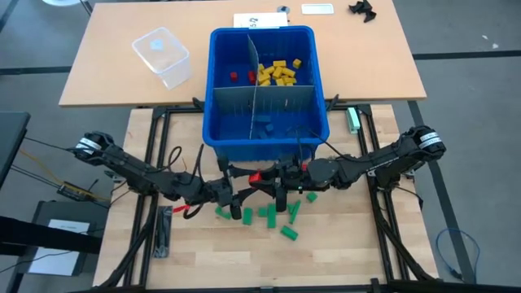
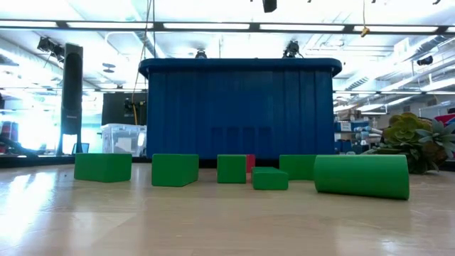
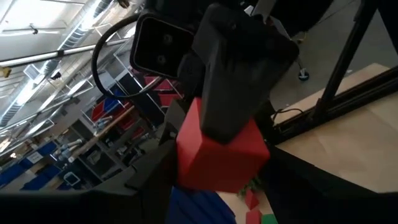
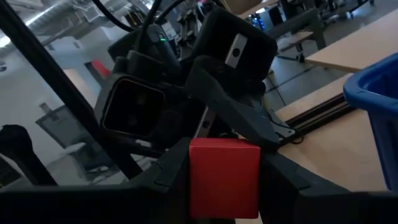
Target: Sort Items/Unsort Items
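A red block (image 1: 256, 177) hangs above the table just in front of the blue bin (image 1: 264, 134), between my two grippers. My left gripper (image 1: 247, 185) comes at it level from the left and my right gripper (image 1: 270, 176) level from the right; only the right is shut on it. Several green blocks (image 1: 269, 213) lie flat on the wooden table below, among them a green cylinder on its side (image 2: 361, 176). Inside the bin lie yellow blocks (image 1: 277, 73) and red blocks (image 1: 242, 76). The low view shows neither gripper. My left gripper has the red block (image 3: 217, 155) between its two fingers, which reach level from the table's left and stand open around the block's two sides at the picture's lower edge. The block is clear of the table. My right gripper pinches the same block by two opposite faces (image 4: 202, 180) between its two fingers, level from the table's right. One of its fingers (image 3: 236, 93) lies flat over a face of the block. The block stays lifted clear.
Grey divider sheets (image 1: 260, 102) split the blue bin into compartments. A clear plastic tub (image 1: 163, 55) stands at the far left on the second table. A small red piece (image 2: 250, 162) shows behind the green blocks. Bare wood lies toward the near edge.
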Robot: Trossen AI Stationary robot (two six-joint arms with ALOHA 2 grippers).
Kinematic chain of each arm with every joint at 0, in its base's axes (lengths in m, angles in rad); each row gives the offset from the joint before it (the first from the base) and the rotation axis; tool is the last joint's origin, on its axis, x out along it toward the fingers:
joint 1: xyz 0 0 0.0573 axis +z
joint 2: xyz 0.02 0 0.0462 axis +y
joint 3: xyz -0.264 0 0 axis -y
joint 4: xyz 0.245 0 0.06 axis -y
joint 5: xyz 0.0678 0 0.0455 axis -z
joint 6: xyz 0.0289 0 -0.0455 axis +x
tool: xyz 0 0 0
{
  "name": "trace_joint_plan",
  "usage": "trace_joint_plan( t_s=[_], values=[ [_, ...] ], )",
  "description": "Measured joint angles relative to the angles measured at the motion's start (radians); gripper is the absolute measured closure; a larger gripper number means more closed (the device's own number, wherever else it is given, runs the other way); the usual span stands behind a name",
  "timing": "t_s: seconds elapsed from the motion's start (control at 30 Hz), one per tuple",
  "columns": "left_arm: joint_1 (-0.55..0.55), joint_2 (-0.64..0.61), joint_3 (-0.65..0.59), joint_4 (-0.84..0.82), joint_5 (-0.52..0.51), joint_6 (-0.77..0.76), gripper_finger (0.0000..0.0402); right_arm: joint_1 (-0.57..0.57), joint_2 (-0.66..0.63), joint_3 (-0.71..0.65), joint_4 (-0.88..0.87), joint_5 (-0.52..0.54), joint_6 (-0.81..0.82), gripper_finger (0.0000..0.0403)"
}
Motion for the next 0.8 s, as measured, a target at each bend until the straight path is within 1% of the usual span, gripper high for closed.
trace_joint_plan(
  t_s=[0.1,0.17,0.33,0.37,0.6,0.7,0.8],
  values=[
    [0.0,0.0,0.0,0.003,0.001,0.0,0.0175,0.0,0.0,0.0,-0.001,0.0,0.004,0.0266],
    [0.0,0.0,0.0,0.003,0.005,-0.001,0.0184,0.0,0.0,0.0,0.0,0.0,0.004,0.0266],
    [0.004,0.0,0.0,0.005,-0.001,0.011,0.0239,0.0,0.0,0.0,0.005,-0.009,0.022,0.0256],
    [0.005,0.0,0.0,0.005,0.0,0.011,0.0244,0.0,0.0,0.0,0.004,-0.01,0.021,0.025],
    [0.006,0.0,0.0,0.007,-0.002,-0.005,0.0254,0.0,-0.004,0.0,-0.004,-0.029,-0.057,0.0204],
    [0.006,0.0,0.001,0.023,-0.021,-0.004,0.0256,-0.001,-0.037,-0.001,-0.019,-0.064,-0.118,0.0186],
    [0.006,0.0,0.003,0.077,-0.048,-0.016,0.0256,-0.001,-0.1,-0.001,-0.051,-0.067,-0.189,0.0173]
  ],
)
